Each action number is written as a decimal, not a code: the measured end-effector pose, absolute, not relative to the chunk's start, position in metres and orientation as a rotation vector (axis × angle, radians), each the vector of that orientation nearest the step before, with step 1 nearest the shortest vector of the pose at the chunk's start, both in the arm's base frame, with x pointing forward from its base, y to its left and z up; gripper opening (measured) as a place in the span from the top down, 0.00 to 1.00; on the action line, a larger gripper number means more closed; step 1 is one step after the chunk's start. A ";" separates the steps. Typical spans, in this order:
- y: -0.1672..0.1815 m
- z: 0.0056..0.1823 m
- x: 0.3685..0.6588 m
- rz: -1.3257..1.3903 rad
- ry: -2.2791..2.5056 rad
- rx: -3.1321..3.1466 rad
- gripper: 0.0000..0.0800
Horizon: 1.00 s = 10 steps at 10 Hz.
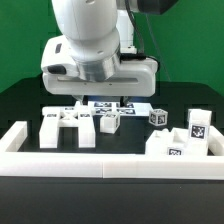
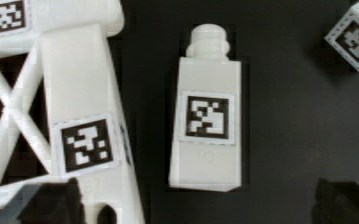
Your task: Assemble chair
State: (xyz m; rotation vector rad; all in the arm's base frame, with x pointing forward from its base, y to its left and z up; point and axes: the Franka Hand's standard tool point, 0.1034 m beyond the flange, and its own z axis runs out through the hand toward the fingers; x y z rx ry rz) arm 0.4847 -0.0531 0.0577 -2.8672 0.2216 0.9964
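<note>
- The gripper hung open, gripping nothing.
- A leg lay flat on the table right beneath it, between the spread jaws, touching neither.
- A cross-braced frame lay just beside the leg.

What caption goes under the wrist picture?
White tagged chair leg lying beside a cross-braced chair part on black table.
</note>
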 end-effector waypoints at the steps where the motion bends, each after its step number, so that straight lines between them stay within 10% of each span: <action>1: -0.052 0.056 0.475 1.134 0.229 -2.807 0.19; 10: -0.040 0.035 0.481 1.234 0.210 -2.779 0.19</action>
